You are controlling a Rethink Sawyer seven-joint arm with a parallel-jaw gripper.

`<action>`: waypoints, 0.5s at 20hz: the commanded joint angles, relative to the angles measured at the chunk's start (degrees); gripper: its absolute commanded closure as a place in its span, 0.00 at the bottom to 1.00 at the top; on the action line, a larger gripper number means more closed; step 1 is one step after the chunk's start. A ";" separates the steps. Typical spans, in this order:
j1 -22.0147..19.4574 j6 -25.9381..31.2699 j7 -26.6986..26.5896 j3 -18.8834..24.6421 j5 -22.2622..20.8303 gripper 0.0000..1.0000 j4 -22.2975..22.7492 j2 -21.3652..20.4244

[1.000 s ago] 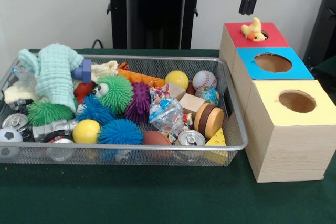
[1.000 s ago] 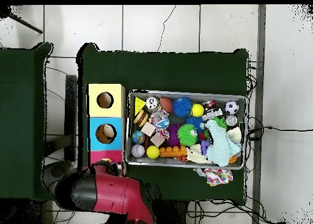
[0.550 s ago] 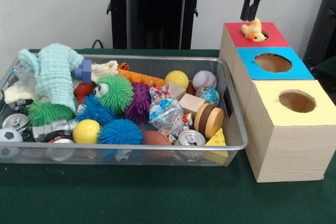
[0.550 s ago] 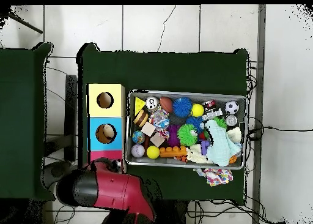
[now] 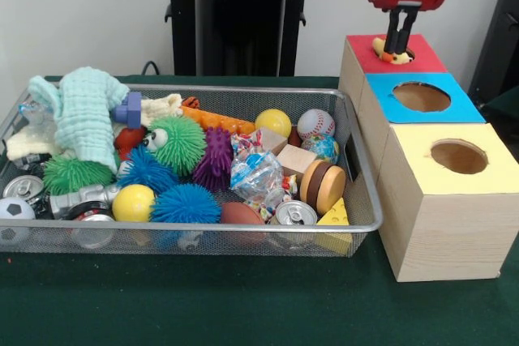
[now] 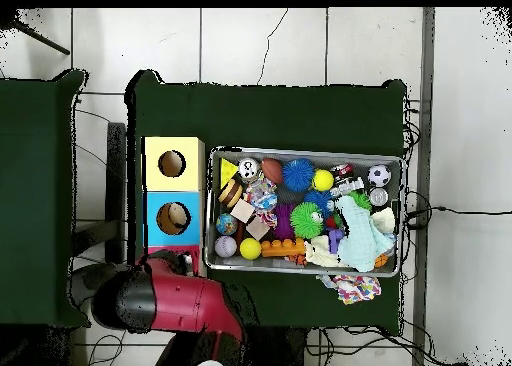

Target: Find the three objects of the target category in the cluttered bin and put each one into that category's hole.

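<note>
A yellow plush duck point(image 5: 380, 47) sits in the hole of the red-topped box point(image 5: 423, 56), sticking up out of it. My gripper point(image 5: 397, 51) comes straight down on the duck, shut, with its tips pressing on the toy's top. In the overhead view the red arm point(image 6: 175, 304) covers the gripper and most of the red box point(image 6: 162, 253). The wire bin point(image 5: 243, 227) to the left holds several toys, among them a cream plush point(image 5: 165, 106) and a mint cloth point(image 5: 85, 111).
A blue-topped box point(image 5: 458, 108) and a yellow-topped box point(image 5: 491, 174) stand in a row in front of the red one, each with an open round hole. The bin point(image 6: 305, 151) is packed with balls, spiky balls, cans and blocks. A patterned cloth point(image 6: 352, 288) lies outside it.
My gripper has moved right and down from above the red box until its tips meet the duck. The duck now sits lower in the hole, partly hidden behind the gripper.
</note>
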 commanded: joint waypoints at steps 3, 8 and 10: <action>-1.56 -4.40 14.97 6.06 2.80 1.00 2.94 3.45; -2.54 -7.93 14.78 7.04 1.87 1.00 3.34 6.66; -3.63 -10.37 14.63 7.84 1.18 1.00 3.86 8.49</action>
